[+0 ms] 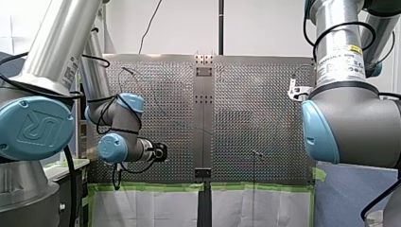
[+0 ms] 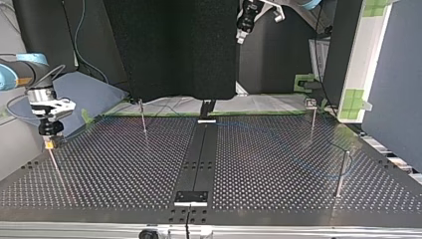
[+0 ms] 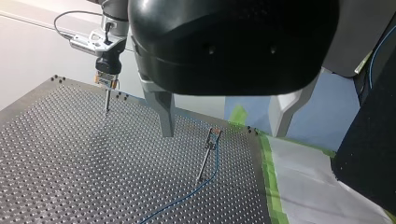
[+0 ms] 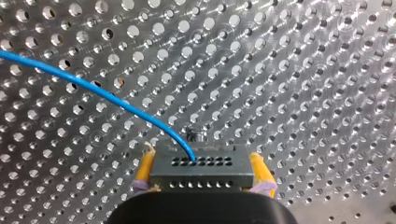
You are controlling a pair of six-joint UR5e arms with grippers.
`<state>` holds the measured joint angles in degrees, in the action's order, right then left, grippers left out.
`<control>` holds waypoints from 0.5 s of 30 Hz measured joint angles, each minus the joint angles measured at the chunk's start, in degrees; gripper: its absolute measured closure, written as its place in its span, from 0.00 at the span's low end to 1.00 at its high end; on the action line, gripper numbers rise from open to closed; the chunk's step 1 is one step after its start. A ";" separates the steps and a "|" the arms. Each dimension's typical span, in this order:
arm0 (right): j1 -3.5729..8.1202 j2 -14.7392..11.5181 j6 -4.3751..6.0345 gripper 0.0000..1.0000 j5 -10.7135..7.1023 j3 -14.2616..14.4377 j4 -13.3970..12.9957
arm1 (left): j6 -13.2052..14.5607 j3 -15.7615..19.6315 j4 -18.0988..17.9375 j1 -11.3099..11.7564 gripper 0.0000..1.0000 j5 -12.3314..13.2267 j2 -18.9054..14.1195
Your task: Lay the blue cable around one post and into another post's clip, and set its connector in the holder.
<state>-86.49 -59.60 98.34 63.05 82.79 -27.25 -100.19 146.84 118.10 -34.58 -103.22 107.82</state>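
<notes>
Cable (image 4: 93, 88), thin and blue, arcs over the perforated worktop (image 4: 303, 70) and runs into the top row of holes of a grey connector (image 4: 201, 161). My right gripper (image 4: 201, 171) has that connector clamped, its jaws spread wide, one yellow pad against each end of the block. In the top view this gripper hangs at the left edge of the worktop, directly above a thin upright post (image 2: 55, 167), with the connector just over the post's tip; whether they touch cannot be told. My left gripper (image 3: 224, 116) is held well above the worktop with its jaws spread wide and nothing between them. Below and ahead of it, in the left wrist view, stands a clip post (image 3: 205, 161), leaning a little. The cable comes down alongside this post from near the clip at its top and trails off across the worktop; whether it sits inside the clip cannot be made out. The two grippers are well apart.
</notes>
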 joint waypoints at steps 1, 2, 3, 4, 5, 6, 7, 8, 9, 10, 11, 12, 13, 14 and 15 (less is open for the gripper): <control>-0.02 -0.01 0.02 0.05 0.10 0.00 0.00 | 0.00 0.00 -0.01 0.00 0.00 0.00 0.01; -0.01 -0.03 0.06 0.00 0.22 -0.02 -0.01 | 0.00 0.00 -0.02 0.00 0.00 0.00 0.02; 0.00 -0.09 0.08 0.00 0.30 -0.05 -0.11 | 0.00 0.00 -0.03 0.00 0.00 -0.01 0.01; 0.01 -0.11 0.11 0.00 0.33 -0.07 -0.26 | 0.00 0.00 -0.03 0.00 0.00 -0.01 0.00; 0.03 -0.11 0.14 0.00 0.35 -0.08 -0.35 | 0.00 0.00 -0.01 0.00 0.00 -0.01 0.00; 0.03 -0.09 0.17 0.00 0.36 -0.08 -0.39 | 0.00 0.00 0.00 0.01 0.00 -0.01 0.00; 0.03 -0.09 0.20 0.00 0.36 -0.08 -0.39 | 0.00 0.00 0.01 0.00 0.00 -0.01 0.01; 0.03 -0.07 0.23 0.00 0.35 -0.08 -0.38 | 0.00 0.00 0.00 0.00 0.00 -0.01 0.00; 0.03 -0.06 0.25 0.00 0.35 -0.07 -0.38 | 0.00 0.00 -0.01 0.00 0.00 -0.01 0.00; 0.02 -0.05 0.26 0.00 0.35 -0.06 -0.38 | 0.00 0.00 -0.02 0.01 0.00 -0.01 0.00; 0.01 -0.02 0.26 0.00 0.34 -0.05 -0.38 | 0.00 0.00 -0.02 0.01 0.00 -0.01 0.00; 0.01 -0.02 0.27 0.00 0.35 -0.02 -0.36 | 0.00 0.00 -0.01 0.00 0.00 -0.01 0.00; 0.00 -0.02 0.27 0.00 0.34 -0.03 -0.35 | 0.00 0.00 0.00 0.00 0.00 -0.01 0.00; -0.01 -0.02 0.28 0.00 0.33 -0.03 -0.36 | 0.00 0.00 0.03 0.00 0.00 -0.01 -0.01; -0.02 -0.02 0.28 0.00 0.34 -0.03 -0.36 | 0.00 0.00 0.06 0.00 0.00 -0.01 -0.01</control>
<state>-86.51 -59.62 98.62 63.39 82.76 -27.60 -100.19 146.84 118.16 -34.59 -103.22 107.82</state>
